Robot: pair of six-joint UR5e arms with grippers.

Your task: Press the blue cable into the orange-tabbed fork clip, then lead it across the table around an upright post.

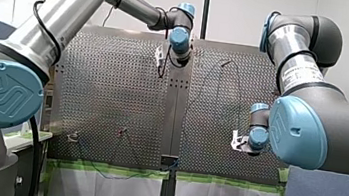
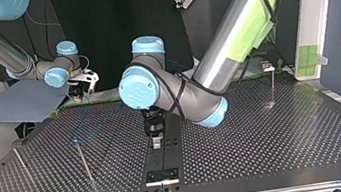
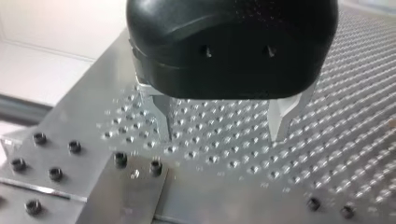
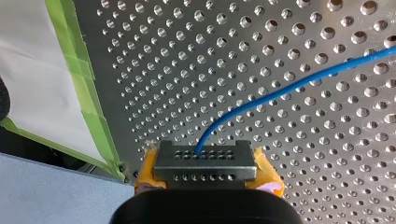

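**A:** Nearest first. Why is the right one parked there?

**B:** My right pincer (image 4: 205, 156) is clenched on the blue cable (image 4: 280, 91), with its yellow pads (image 4: 267, 173) either side. It sits well off to one side of the centre strip (image 1: 176, 108), by the green tape (image 4: 88, 107). My guess is it's holding the run up, ready to carry it to the clip.

**A:** How does the cable look?

**B:** Thin, bright blue, one smooth bend. It leaves the pincer low over the tabletop (image 4: 327, 154). It looks slack, so it's likely floppy.

**A:** And farther out?

**B:** My left pincer (image 3: 223, 133) hovers over the strip itself. It's released, metal fingers spread with nothing between them, probably placed to guide or press.

**A:** Post? Clip?

**B:** There's a thin upright post (image 2: 84, 161) beyond, apart from the strip on the right pincer's side. I can't pick out the clip.
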